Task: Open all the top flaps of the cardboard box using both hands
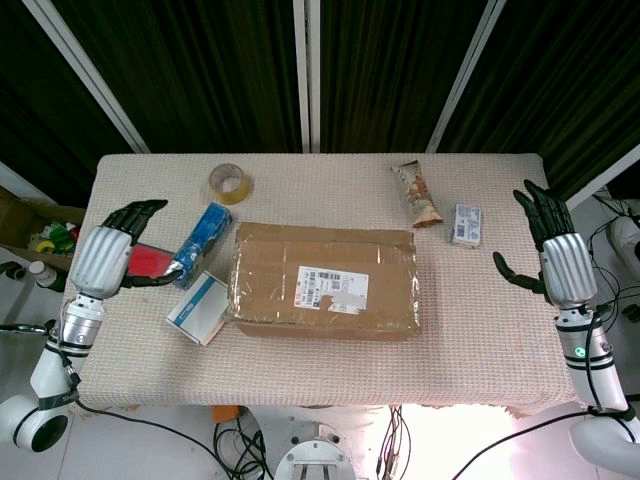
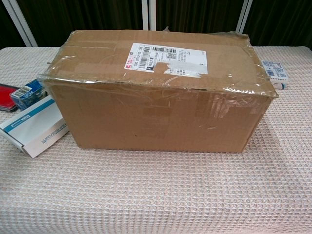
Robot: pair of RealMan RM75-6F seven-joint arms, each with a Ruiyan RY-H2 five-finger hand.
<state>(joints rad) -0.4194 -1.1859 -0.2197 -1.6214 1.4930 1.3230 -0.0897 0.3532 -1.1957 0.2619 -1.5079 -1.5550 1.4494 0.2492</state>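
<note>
The cardboard box sits mid-table with its top flaps flat and closed under clear tape, a white shipping label on top. In the chest view the cardboard box fills the frame, its front wall facing me. My left hand hovers at the table's left edge, fingers spread, holding nothing, well apart from the box. My right hand is raised at the right edge, fingers apart and empty, also clear of the box. Neither hand shows in the chest view.
Left of the box lie a white-and-blue carton, a blue packet and a red item. A tape roll sits behind. A snack wrapper and a small white box lie at the back right.
</note>
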